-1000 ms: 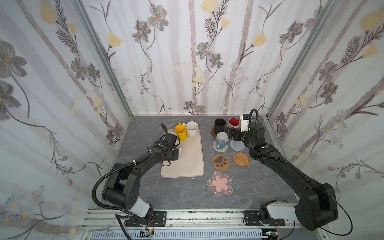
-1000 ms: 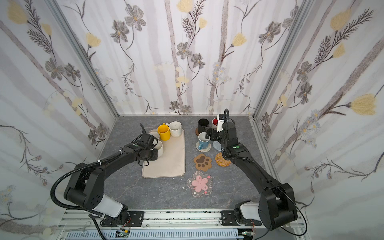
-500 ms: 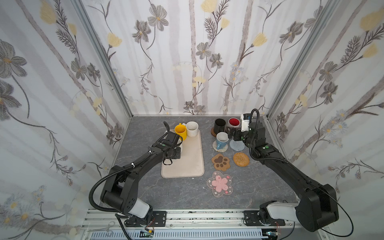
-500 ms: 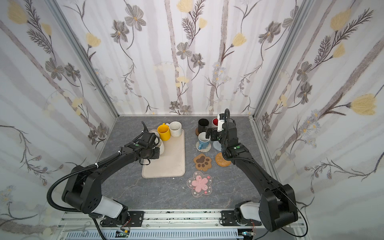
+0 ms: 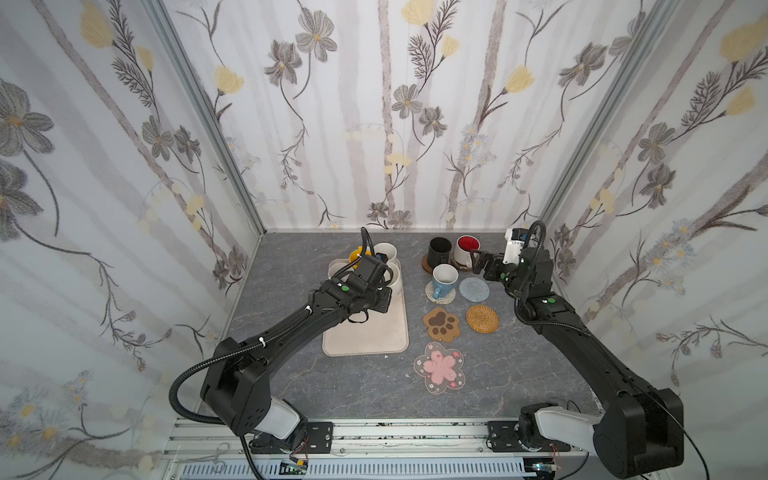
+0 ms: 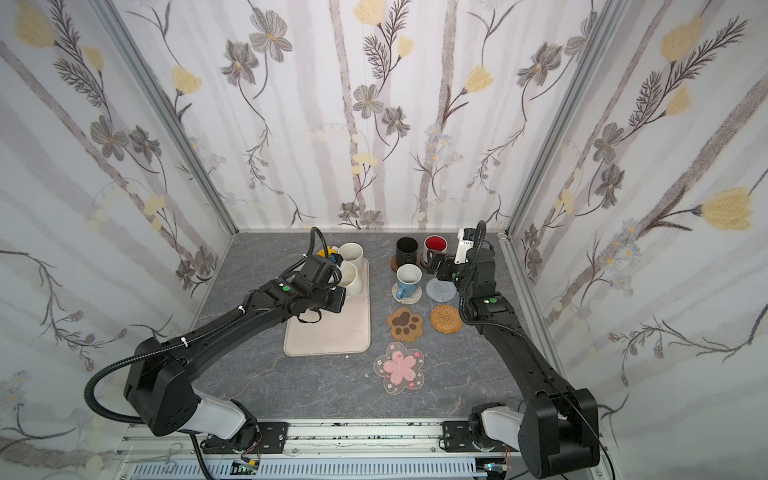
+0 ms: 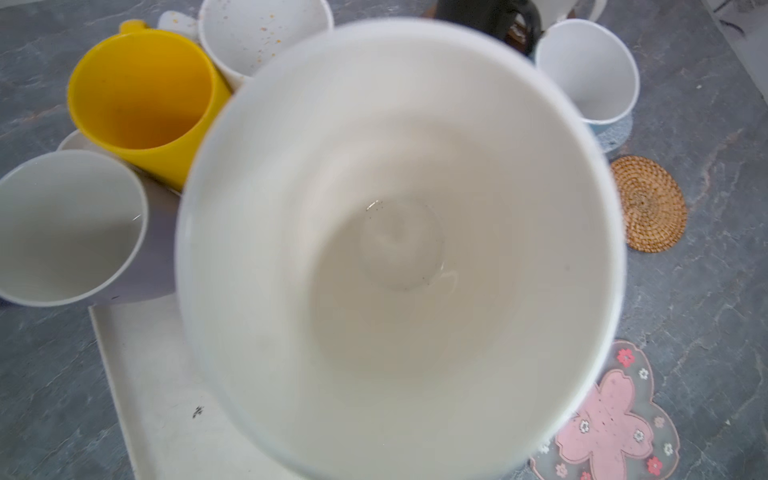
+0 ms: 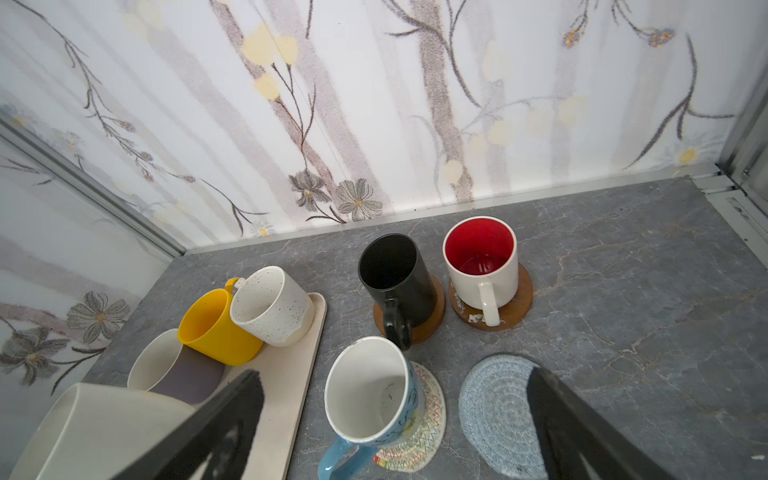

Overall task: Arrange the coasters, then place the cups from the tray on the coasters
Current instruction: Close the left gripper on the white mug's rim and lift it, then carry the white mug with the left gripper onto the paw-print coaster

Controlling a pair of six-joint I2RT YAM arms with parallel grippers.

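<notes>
Left pincer [image 5: 382, 271] pinching off-white cup [image 7: 399, 249] over tray [image 5: 365, 340] far end, mouth up, axis near upright. Right pincer [image 8: 395, 372] spread wide near grey coaster [image 5: 474, 289].

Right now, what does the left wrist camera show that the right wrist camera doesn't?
Only the left wrist: the rattan coaster and pink-flower coaster. Only the right wrist: the open right gripper, the flowered wall, and the red inside of the white cup. Both: the yellow cup, lilac cup, tray and the big off-white cup.
</notes>
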